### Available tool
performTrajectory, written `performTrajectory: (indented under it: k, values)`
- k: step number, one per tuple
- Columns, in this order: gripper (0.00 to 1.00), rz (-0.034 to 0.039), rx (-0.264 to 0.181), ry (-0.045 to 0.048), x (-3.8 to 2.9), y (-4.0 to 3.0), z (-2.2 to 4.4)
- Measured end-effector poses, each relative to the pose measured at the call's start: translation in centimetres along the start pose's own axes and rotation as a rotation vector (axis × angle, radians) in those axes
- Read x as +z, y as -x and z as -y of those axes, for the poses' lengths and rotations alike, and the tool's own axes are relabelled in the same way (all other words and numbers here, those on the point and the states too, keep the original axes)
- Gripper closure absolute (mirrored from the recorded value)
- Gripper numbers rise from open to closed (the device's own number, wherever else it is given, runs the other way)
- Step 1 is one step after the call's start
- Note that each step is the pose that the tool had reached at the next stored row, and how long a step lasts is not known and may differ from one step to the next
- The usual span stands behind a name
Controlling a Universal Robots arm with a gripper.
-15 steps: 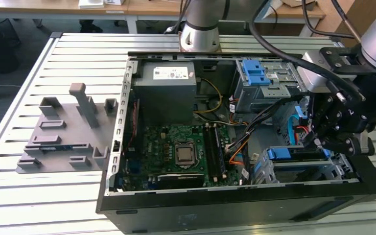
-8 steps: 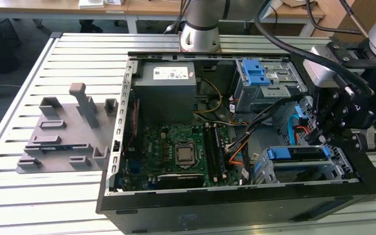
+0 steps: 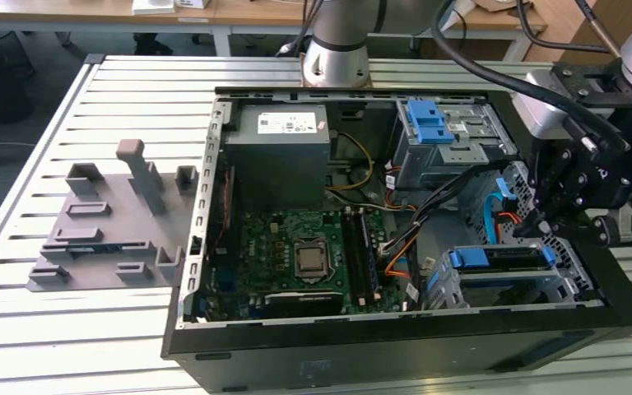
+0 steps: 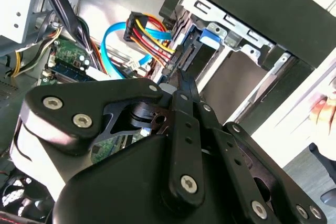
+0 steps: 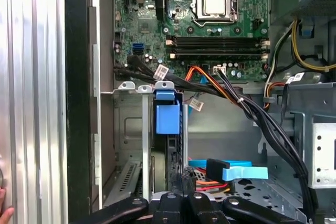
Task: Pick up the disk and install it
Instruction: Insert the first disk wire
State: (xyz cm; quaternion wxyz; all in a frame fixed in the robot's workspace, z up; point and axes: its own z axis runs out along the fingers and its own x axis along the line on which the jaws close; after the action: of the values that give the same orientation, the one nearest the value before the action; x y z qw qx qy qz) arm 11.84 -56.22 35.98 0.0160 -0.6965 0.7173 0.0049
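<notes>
Where the slatted metal table (image 3: pixel 30 214) runs out to the exterior view's left, we see a grey plastic fixture (image 3: pixel 108 226) with upright posts standing on it, right beside the open computer case (image 3: pixel 404 346). Moving rightward into the case, we meet the grey power supply box (image 3: pixel 283 136) near the far wall and the green motherboard (image 3: pixel 305 255) below it, a processor in its socket. Past that, toward the exterior view's right, a grey drive cage (image 3: pixel 448 132) with a blue latch sits in the far corner, and bundles of black, orange and yellow cables trail down from it.

Nearer the front, at the case's right side, we find the disk (image 3: pixel 497 259) seated in the lower drive bay, its blue carrier tab facing the motherboard; in the first wrist view that blue tab (image 5: pixel 167 114) stands between the bay's metal rails.

Farthest right, the gripper (image 3: pixel 563 222) hangs just above and beside the bay. In the second wrist view its fingers (image 4: pixel 185 85) appear drawn together and hold nothing; we see the black linkage (image 5: pixel 184 205) at the first wrist view's edge too.
</notes>
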Motion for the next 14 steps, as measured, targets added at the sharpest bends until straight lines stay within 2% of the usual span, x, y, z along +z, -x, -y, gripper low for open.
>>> performTrajectory:
  k: [2,3,10,14]
  values:
    - [0.89,0.0036,0.0,-0.0119,0.01,0.0,0.0]
    - [0.89,0.0049,0.0,-0.0146,0.02,0.01,0.0]
    - [0.89,0.0065,-0.001,-0.0231,0.38,0.23,-0.01]
    - [0.89,0.0066,-0.001,-0.0238,0.39,0.23,-0.02]
